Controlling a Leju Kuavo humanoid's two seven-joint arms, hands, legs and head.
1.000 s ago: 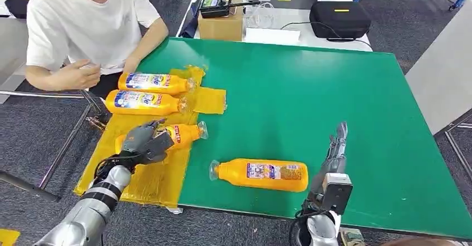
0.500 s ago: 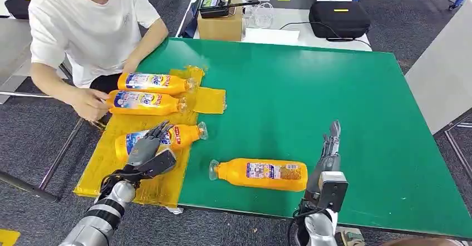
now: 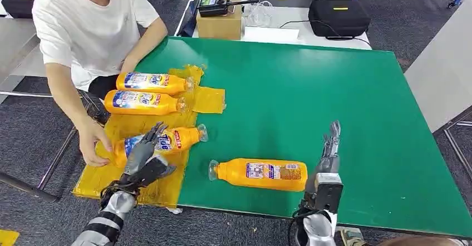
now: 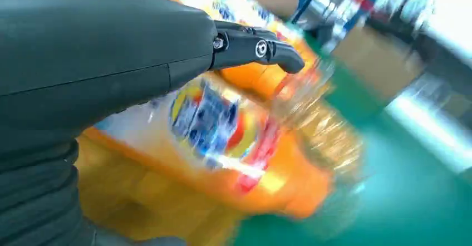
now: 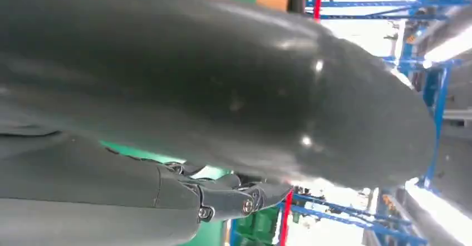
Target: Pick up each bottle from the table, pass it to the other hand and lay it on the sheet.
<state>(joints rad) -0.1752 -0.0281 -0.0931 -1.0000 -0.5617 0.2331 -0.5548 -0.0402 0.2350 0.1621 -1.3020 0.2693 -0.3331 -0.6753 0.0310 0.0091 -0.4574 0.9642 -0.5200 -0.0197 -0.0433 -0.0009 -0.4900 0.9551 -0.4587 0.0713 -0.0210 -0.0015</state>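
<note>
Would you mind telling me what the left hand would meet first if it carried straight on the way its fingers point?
Probably the nearest bottle on the yellow sheet; the left hand is open just short of it.

Just beyond the grey left hand [image 3: 143,158] lies an orange bottle [image 3: 172,138] with a blue, white and red label, on a yellow sheet [image 3: 100,176]. Beside the dark right hand [image 3: 329,151], another orange bottle [image 3: 261,174] rests on the green table [image 3: 311,90].

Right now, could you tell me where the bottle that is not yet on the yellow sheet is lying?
In the head view the bottle lies on its side on the green table, near its front edge, between the yellow sheet and the right hand.
</note>
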